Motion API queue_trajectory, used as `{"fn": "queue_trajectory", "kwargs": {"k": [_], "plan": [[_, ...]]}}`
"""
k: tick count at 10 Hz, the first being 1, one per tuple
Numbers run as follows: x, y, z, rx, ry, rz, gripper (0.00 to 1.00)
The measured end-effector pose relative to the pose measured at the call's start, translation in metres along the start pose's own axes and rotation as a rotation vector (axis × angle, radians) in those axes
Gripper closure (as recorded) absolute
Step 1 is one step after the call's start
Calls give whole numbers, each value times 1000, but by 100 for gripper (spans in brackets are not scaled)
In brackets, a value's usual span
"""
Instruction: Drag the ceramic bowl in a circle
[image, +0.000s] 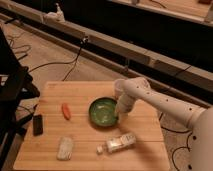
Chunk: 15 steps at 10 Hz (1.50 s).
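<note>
The green ceramic bowl (102, 111) sits near the middle of the wooden table (145, 127). It is round and shallow, with a mottled lighter inside. My gripper (120, 114) is at the end of the white arm that reaches in from the right. It points down at the bowl's right rim, touching or just over it. A pale round part of the arm's wrist shows behind the bowl.
An orange carrot-like piece (65, 111) lies left of the bowl. A black object (37, 124) sits near the left edge. A pale sponge-like block (65, 148) and a lying bottle (118, 143) are near the front edge. Cables run across the floor behind.
</note>
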<state>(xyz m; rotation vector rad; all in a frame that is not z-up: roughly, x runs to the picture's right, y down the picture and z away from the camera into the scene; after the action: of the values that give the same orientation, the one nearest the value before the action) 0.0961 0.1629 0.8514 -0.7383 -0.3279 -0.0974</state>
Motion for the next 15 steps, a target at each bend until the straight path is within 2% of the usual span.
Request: {"fn": "queue_trajectory", "kwargs": {"k": [1, 2, 4, 7, 10, 11, 15], "plan": [[4, 2, -15, 23, 33, 14, 99], [11, 8, -31, 49, 71, 37, 100], [24, 24, -58, 94, 117, 105, 100], [48, 46, -85, 137, 145, 217, 100], [50, 39, -89, 162, 127, 248, 100], [43, 32, -84, 157, 117, 231, 100], [-8, 0, -57, 131, 52, 91, 100]]}}
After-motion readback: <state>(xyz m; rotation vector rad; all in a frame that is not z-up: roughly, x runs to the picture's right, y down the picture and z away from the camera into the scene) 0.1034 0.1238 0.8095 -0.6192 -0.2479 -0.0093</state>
